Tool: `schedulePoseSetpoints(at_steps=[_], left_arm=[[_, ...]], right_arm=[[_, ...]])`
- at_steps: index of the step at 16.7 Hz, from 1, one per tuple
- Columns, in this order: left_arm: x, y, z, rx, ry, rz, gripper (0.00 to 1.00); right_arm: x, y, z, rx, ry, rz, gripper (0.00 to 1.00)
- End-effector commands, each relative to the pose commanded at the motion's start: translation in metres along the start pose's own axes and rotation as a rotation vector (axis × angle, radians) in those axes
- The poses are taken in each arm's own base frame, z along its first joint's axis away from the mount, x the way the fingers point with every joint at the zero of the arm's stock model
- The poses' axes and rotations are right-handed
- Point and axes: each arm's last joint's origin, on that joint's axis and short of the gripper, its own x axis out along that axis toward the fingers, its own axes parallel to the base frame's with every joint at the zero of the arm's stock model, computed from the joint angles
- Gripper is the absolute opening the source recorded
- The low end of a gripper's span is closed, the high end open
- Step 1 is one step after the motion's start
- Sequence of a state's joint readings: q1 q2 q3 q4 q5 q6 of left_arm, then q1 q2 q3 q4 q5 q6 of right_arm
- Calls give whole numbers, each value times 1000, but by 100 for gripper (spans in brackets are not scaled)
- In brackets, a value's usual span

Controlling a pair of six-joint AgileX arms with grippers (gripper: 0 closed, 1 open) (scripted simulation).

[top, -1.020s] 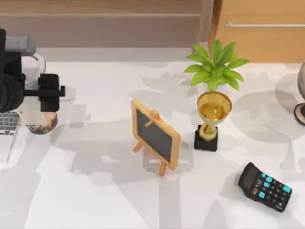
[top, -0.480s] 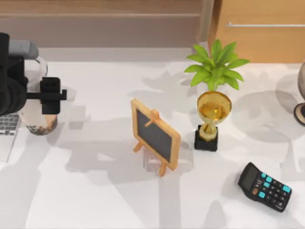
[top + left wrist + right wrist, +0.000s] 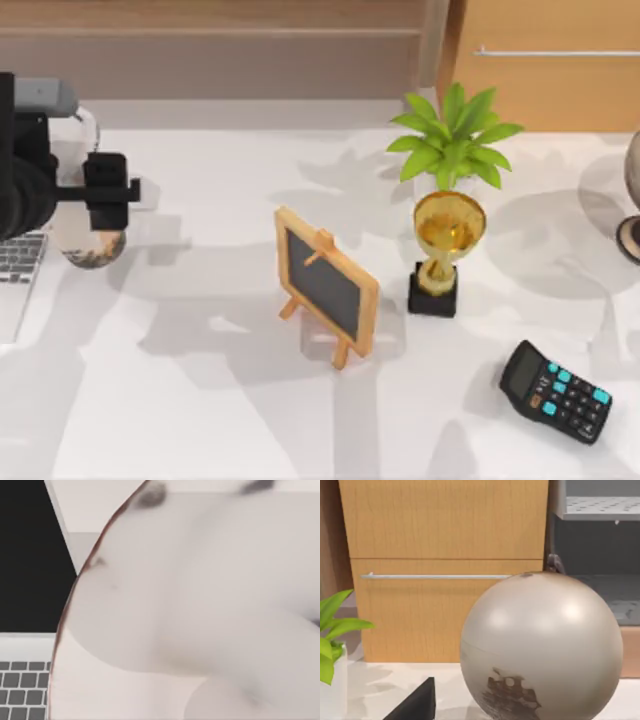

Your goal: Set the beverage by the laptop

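Beverage (image 3: 88, 245) clenched in left gripper (image 3: 70, 192), touching laptop (image 3: 18, 262); chalkboard easel (image 3: 326, 284) well apart.

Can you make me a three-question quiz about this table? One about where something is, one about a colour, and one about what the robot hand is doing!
1. Where is the beverage?
A. beside the laptop, at the table's left
B. next to the calculator
C. behind the plant

2. What colour are the calculator's keys?
A. red
B. teal
C. yellow

3. What is the left gripper doing?
A. lying flat on the table
B. holding the trophy
C. sitting at the beverage, by the laptop

Answers: 1 A, the cup stands by the keyboard's edge. 2 B, the keys look teal. 3 C, its fingers flank the cup in the top view.
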State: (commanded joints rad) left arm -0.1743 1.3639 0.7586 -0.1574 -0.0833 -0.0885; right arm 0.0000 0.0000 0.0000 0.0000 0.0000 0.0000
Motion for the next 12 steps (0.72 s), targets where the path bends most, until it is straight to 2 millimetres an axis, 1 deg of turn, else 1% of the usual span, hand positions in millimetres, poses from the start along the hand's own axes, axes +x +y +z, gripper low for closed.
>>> schedulePoseSetpoints(at_steps=[4,8,12], left_arm=[[10,1,-15,0,64,2,0],[10,1,-15,0,64,2,0],[10,1,-15,0,64,2,30]], right_arm=[[0,0,0,0,0,0,100],[0,0,0,0,0,0,100],[0,0,0,0,0,0,100]])
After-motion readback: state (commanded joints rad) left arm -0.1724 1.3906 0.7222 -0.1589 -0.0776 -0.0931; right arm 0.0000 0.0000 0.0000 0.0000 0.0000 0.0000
